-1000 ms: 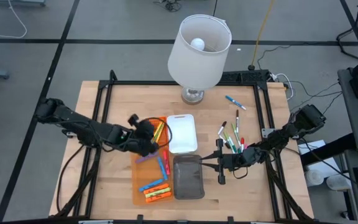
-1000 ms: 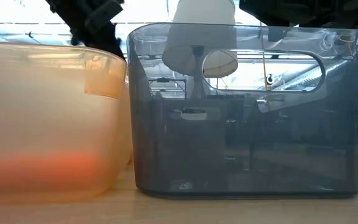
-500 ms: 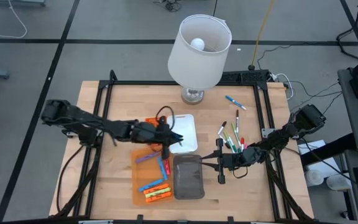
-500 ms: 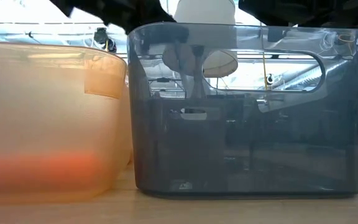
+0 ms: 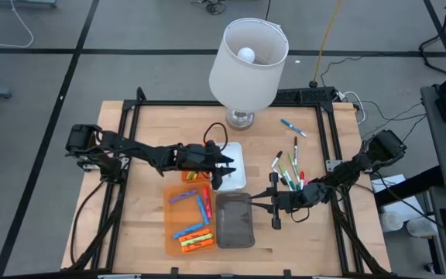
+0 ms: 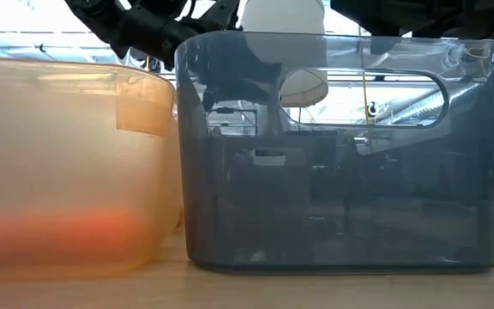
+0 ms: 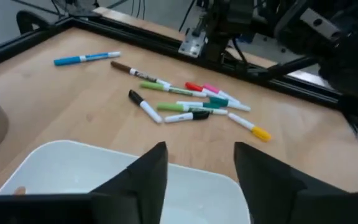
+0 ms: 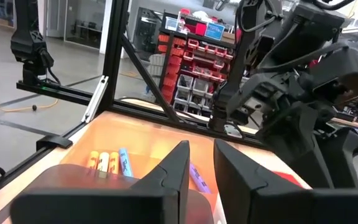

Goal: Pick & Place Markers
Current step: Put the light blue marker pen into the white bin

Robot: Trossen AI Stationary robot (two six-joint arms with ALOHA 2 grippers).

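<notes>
Wooden table (image 5: 145, 225) with a black frame, a white lamp (image 5: 248, 66) at the far edge. Four trays near the middle: two orange trays (image 5: 175, 232), grey tray (image 5: 235, 221), white tray (image 5: 231, 153).

Left gripper (image 5: 221, 172) reaches over the white tray, at its middle. Its fingers (image 7: 143, 177) stand apart with nothing between them; the wrist view shows the white tray (image 7: 61, 168) right below.

Right gripper (image 5: 272, 200) sits just right of the grey tray, well above the table. Its fingers (image 8: 166, 171) have a narrow gap and nothing visible held; an orange tray (image 8: 135, 146) shows ahead in its wrist view.

Markers: a loose cluster (image 5: 289, 172) lies on the bare table right of the white tray, in green, red, pink, black and yellow-tipped, also seen from the left wrist (image 7: 191, 102). One blue marker (image 5: 293, 127) lies apart, nearer the lamp. More markers (image 5: 196, 229) are in the orange trays: orange, blue, purple, red, green.

Low view: only an orange tray (image 6: 67, 172) and grey tray (image 6: 341, 146) walls up close, an arm above them.
</notes>
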